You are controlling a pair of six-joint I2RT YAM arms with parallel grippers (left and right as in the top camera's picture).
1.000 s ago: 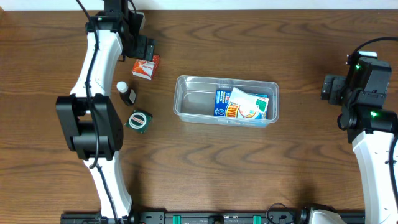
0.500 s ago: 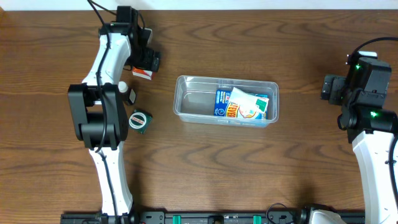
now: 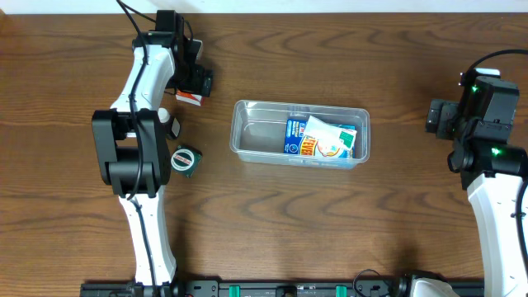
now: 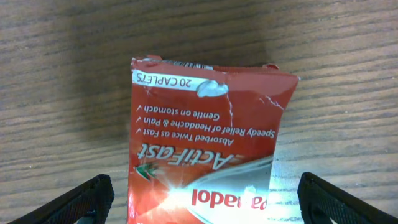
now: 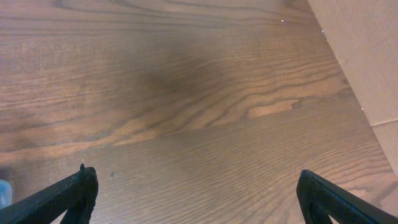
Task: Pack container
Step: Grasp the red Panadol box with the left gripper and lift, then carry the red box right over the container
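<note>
Dropping onto the red caplet box (image 4: 208, 124) with the left gripper (image 4: 211, 199), jaws wide astride it, readying the pickup; keeping the right gripper (image 5: 199, 193) wide, idle; eyeing the container (image 3: 257, 139) mid-table, already part-filled.

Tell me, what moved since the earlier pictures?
The left hand came down over the red Panadol box, open, not gripping it yet; its arm swung over the small bottle. The box, container, tape measure and right hand stayed put.
</note>
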